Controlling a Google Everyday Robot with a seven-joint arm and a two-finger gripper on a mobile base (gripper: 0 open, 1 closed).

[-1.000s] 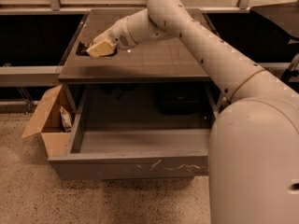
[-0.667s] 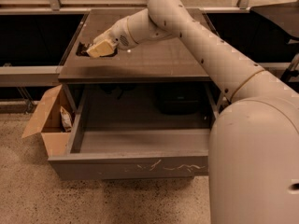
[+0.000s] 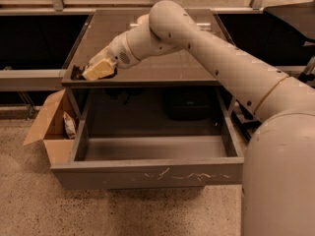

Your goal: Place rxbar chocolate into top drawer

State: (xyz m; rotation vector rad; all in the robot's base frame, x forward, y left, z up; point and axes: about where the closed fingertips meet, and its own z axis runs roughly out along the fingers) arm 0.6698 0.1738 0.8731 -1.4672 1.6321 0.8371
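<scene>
My gripper (image 3: pixel 98 69) is low over the front left corner of the dark counter top (image 3: pixel 162 58), right by its front edge. It is shut on the rxbar chocolate (image 3: pixel 77 74), a dark flat bar that sticks out to the left under the pale fingers (image 3: pixel 101 68); most of the bar is hidden by them. The top drawer (image 3: pixel 147 173), grey with white scratches on its front panel, stands pulled out below and in front of the counter. Its inside shows nothing in it. The gripper is above and behind the drawer's left side.
A brown cardboard box (image 3: pixel 49 127) with open flaps stands on the floor left of the drawer, with a light snack packet (image 3: pixel 69 125) inside. A dark bulky object (image 3: pixel 189 102) sits under the counter behind the drawer. My arm (image 3: pixel 221 58) spans the counter from the right.
My gripper has moved toward the counter's front edge and slightly left, and the dark bar has moved with it. The drawer and the box have not moved.
</scene>
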